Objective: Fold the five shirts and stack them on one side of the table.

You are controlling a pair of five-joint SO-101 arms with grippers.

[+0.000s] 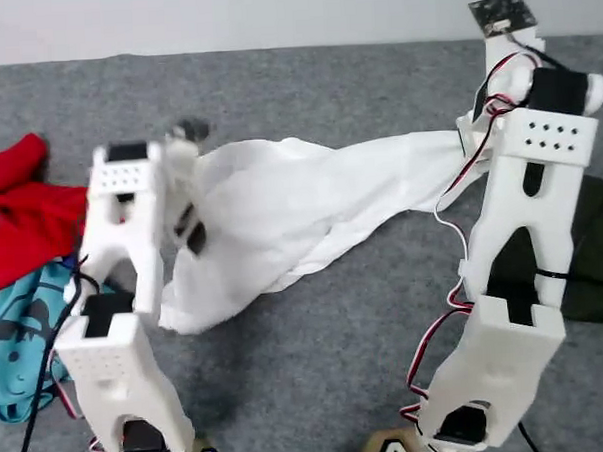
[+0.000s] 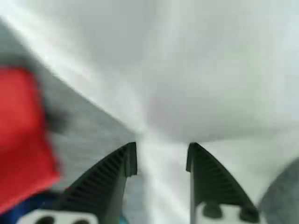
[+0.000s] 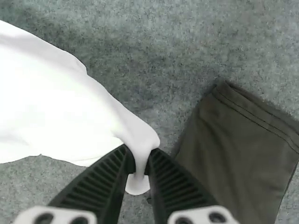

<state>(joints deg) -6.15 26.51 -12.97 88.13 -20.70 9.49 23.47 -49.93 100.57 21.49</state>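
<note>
The white shirt (image 1: 281, 207) stretches across the middle of the high view, from the left arm to the right arm, over the grey table (image 1: 318, 385). The right gripper (image 3: 138, 156) is clamped narrowly on a corner of it. The left gripper (image 2: 160, 161) is moving over the white cloth with its jaws part open and empty, though that wrist view is blurred. In the high view both claws are mostly hidden by their own arms. A red shirt (image 1: 21, 213) and a teal shirt (image 1: 16, 344) lie crumpled at the left edge, cut off by the frame. A dark olive shirt (image 3: 243, 149) lies at the right, largely hidden behind the right arm.
</note>
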